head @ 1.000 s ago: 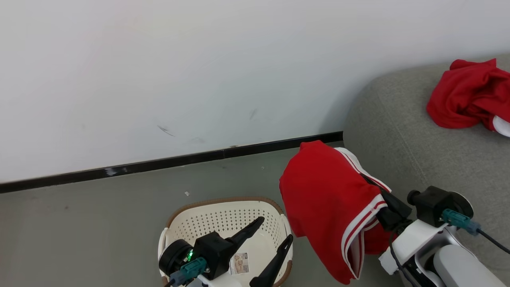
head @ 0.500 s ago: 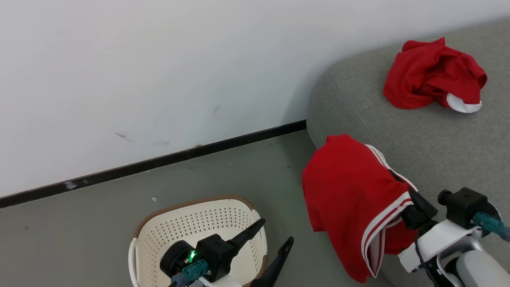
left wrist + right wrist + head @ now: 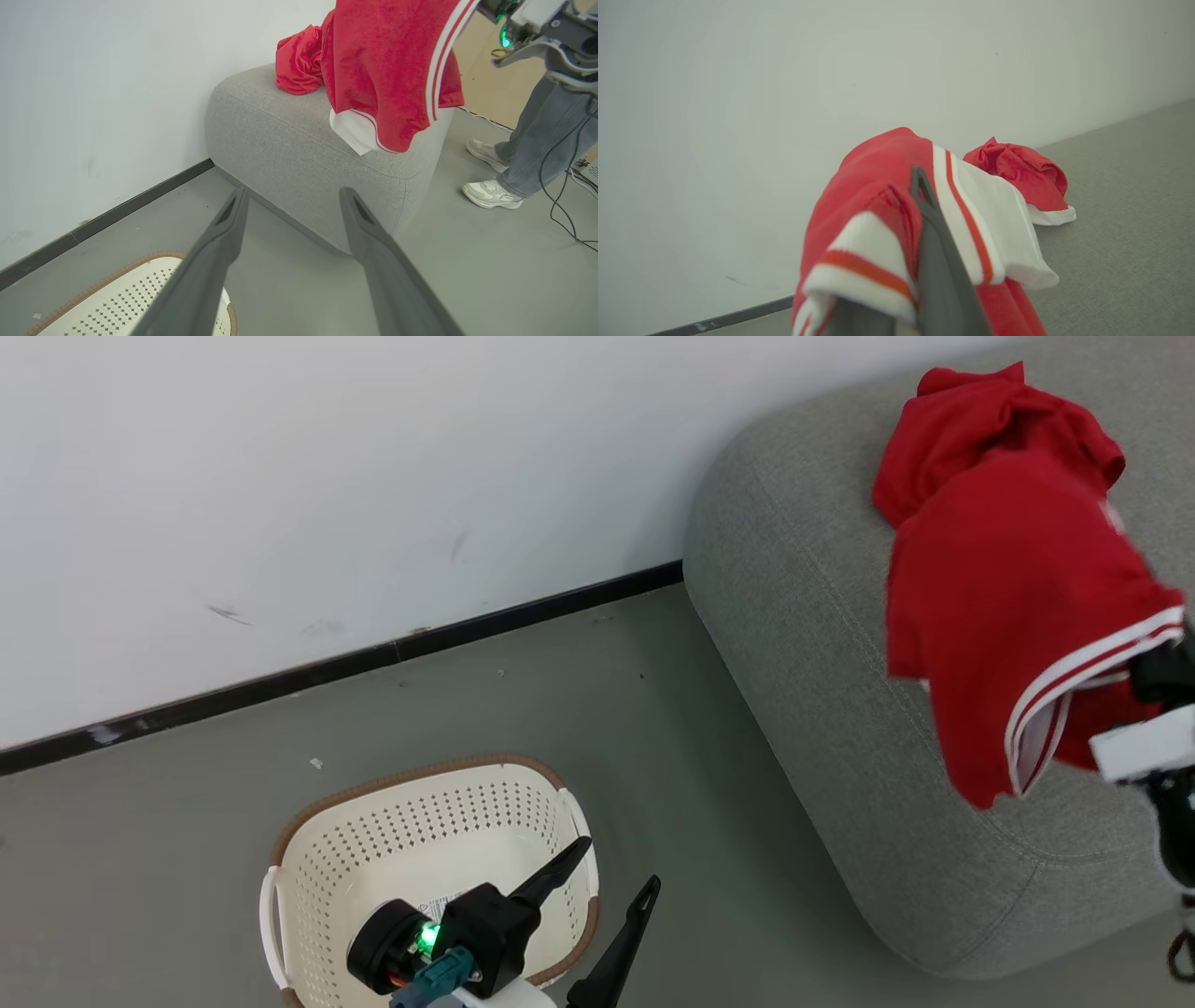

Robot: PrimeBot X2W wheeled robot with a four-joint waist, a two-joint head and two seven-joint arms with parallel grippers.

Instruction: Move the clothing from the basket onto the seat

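Two long, tapering dark grey fingers [image 3: 205, 280] are shown on the left gripper [image 3: 616, 863], mounted on a black housing [image 3: 485, 929] lit by a green lamp [image 3: 429, 935], above a teal connector [image 3: 446, 980]. A white bracket [image 3: 1141, 751] is fitted to the right arm [image 3: 556, 32].

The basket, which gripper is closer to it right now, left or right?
Left. The left gripper hangs open just above the basket at its edge, while the right gripper is off to the side over the seat, shut on a red garment.
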